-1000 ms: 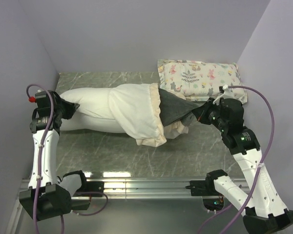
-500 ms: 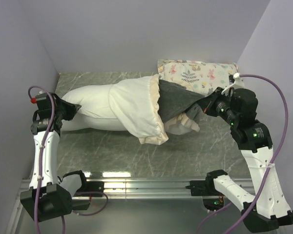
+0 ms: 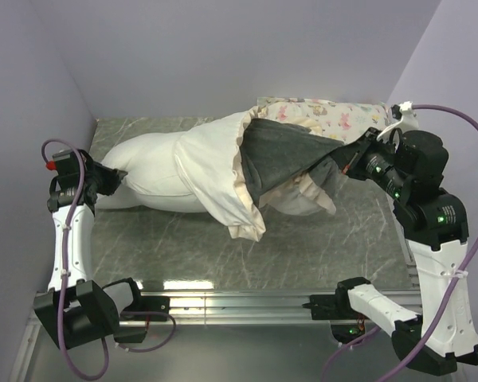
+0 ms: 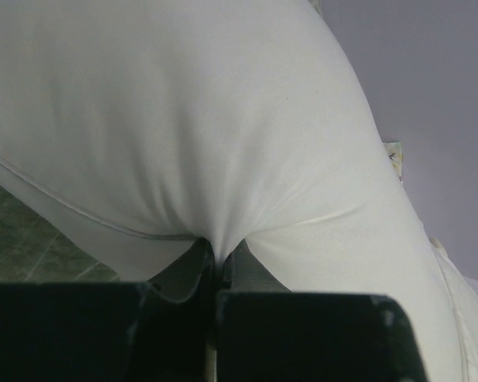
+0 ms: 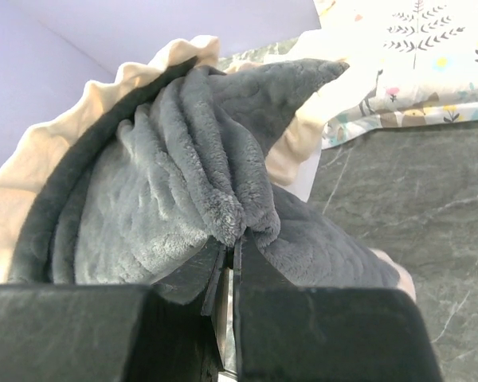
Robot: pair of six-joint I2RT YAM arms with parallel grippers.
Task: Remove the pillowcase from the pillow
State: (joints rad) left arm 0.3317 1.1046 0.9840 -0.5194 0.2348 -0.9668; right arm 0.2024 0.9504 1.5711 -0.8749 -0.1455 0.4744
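The white pillow [image 3: 147, 171] lies across the table's left half, its right part still inside the pillowcase [image 3: 215, 171]. The pillowcase is turned back, cream inside out, with its dark grey outside [image 3: 283, 151] stretched up to the right. My left gripper [image 3: 111, 179] is shut on the pillow's left end, pinching white fabric [image 4: 219, 239]. My right gripper [image 3: 344, 163] is shut on a fold of the grey plush pillowcase [image 5: 231, 219] and holds it raised above the table. The cream frill [image 5: 40, 199] runs along the grey edge.
A small floral animal-print pillow [image 3: 334, 119] lies at the back right, partly behind the raised pillowcase. Grey walls close in on the left, back and right. The marble tabletop [image 3: 175, 247] shows in front of the pillow. A metal rail [image 3: 239, 302] runs along the near edge.
My right gripper has moved right and up with the grey pillowcase, stretching it over the printed pillow. About as much white pillow shows on the left as before. The left gripper has stayed almost in place.
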